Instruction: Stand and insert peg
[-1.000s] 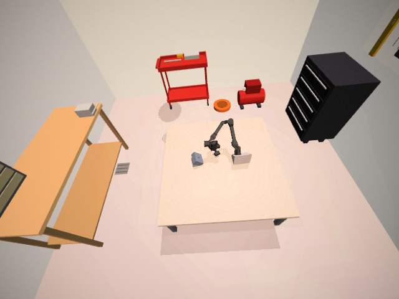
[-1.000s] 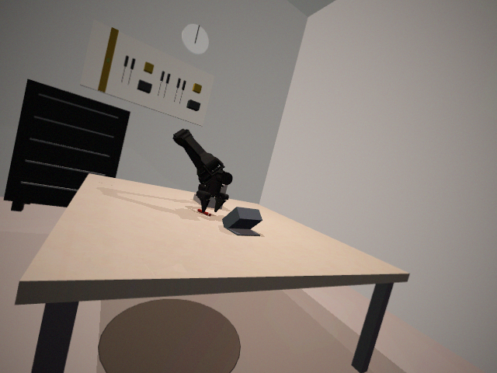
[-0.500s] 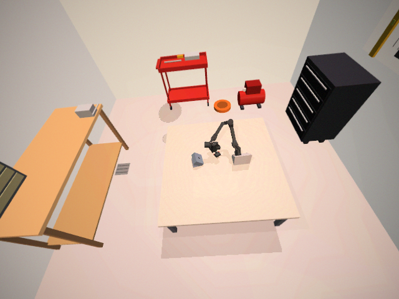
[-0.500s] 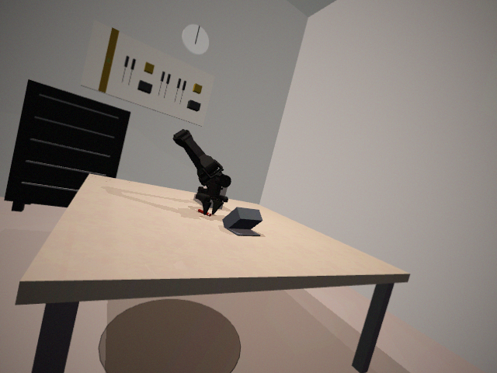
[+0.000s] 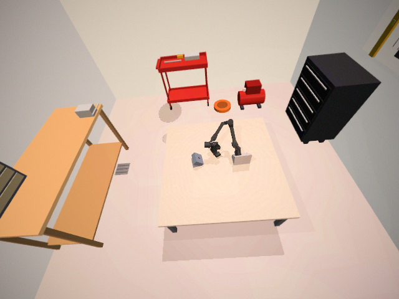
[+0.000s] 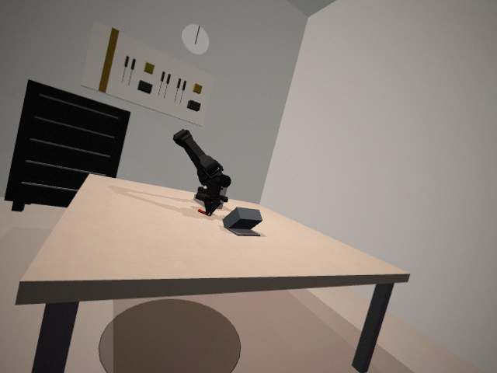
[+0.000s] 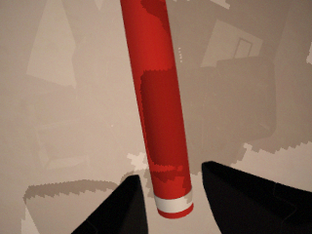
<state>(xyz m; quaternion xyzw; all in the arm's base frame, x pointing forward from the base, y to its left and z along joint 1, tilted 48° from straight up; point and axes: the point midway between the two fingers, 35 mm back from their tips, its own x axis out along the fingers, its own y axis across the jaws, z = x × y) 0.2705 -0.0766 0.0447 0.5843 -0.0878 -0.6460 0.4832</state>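
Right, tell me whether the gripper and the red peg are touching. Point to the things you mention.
Apart. The wrist view shows a strip of table between the peg (image 6: 202,211) (image 7: 161,107) and each finger of the gripper (image 5: 217,154) (image 6: 209,214) (image 7: 172,171).

Counter (image 6: 208,256) in front, dark legs. Black arm (image 6: 198,160) over its far part, bent, fingers (image 6: 209,212) pointing down at red peg (image 6: 202,211), peg lying on counter. Dark gray sloped block (image 6: 245,218) on a thin plate, just right of and nearer than the fingers. Black drawer cabinet (image 6: 66,144) at left, beyond counter. Far wall: pale tool board (image 6: 132,100) with dark and yellow items, round clock (image 6: 195,39) above, toward its right. Plain pale wall (image 6: 381,120) on right. Round disc (image 6: 170,341) low, near side, below counter.
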